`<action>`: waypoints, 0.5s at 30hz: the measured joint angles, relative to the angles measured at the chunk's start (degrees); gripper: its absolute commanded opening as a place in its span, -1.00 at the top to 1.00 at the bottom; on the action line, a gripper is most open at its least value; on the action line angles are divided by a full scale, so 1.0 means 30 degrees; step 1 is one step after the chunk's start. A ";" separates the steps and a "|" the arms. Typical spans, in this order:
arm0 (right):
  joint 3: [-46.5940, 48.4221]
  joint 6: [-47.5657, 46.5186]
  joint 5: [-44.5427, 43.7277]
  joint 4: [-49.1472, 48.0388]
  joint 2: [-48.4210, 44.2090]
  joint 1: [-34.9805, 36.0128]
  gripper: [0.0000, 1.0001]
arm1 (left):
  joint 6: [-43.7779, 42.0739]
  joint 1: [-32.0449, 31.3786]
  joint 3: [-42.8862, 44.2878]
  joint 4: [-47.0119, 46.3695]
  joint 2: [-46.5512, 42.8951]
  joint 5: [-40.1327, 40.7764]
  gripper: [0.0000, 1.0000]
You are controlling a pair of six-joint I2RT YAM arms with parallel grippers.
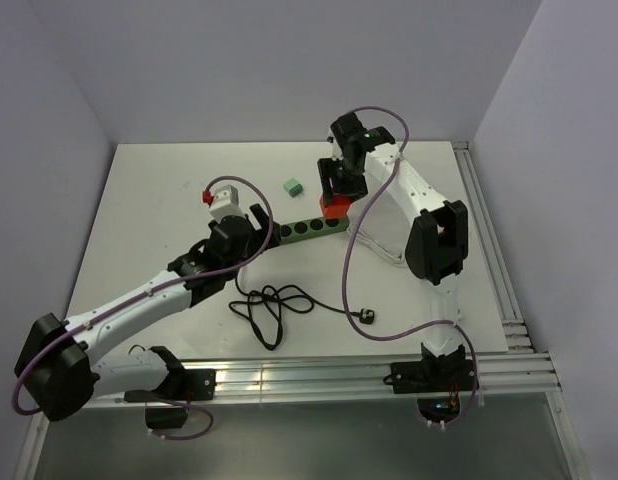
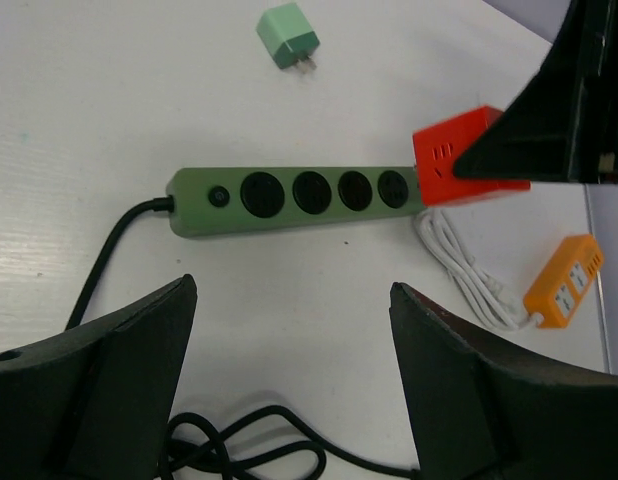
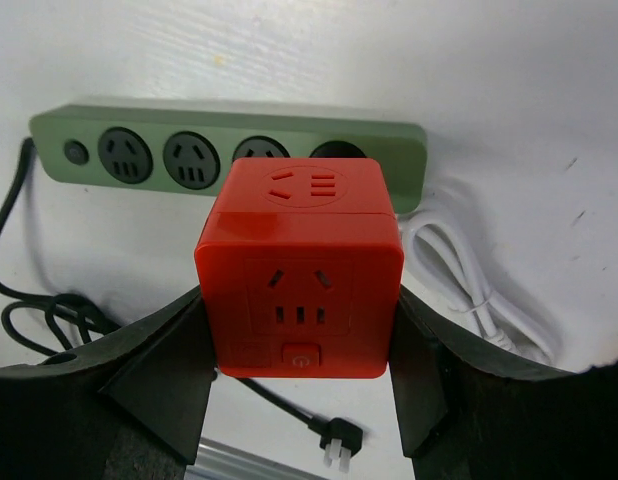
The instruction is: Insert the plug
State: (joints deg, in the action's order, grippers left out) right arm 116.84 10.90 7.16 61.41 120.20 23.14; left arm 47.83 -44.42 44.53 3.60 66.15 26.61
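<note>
My right gripper [image 3: 299,300] is shut on a red cube plug [image 3: 299,270], one finger against each side. The cube [image 1: 335,207] sits over the right end of the green power strip [image 1: 307,230], beside its last socket; I cannot tell whether its prongs are in. The strip [image 2: 289,198] lies across the table with four round sockets and a button. My left gripper [image 2: 292,300] hangs open over bare table just in front of the strip, holding nothing. In the overhead view the left gripper [image 1: 257,228] is at the strip's left end and the right gripper [image 1: 341,185] is above the cube.
The strip's black cable coils in front [image 1: 269,305] and ends in a loose black plug [image 1: 367,316]. A small green charger [image 1: 291,187] lies behind the strip. A white cable [image 2: 459,260] and an orange power strip [image 2: 566,283] lie to the right. Rails run along the near edge [image 1: 339,375].
</note>
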 measured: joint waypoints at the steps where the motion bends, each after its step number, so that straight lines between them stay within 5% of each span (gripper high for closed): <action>1: 0.0036 0.0007 0.0109 0.0240 0.0219 -0.0036 1.00 | 0.0022 0.0328 0.0189 0.0036 0.0401 -0.0138 -0.68; 15: 0.0073 -0.0036 0.0255 0.1013 0.1064 -0.0386 1.00 | 0.0036 0.1552 0.0415 -0.0306 0.2849 -0.1304 -0.69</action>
State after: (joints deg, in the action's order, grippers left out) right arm 117.05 10.79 7.92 64.45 123.39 21.98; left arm 47.94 -39.77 45.78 2.68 74.70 22.70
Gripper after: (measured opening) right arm 0.681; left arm 0.843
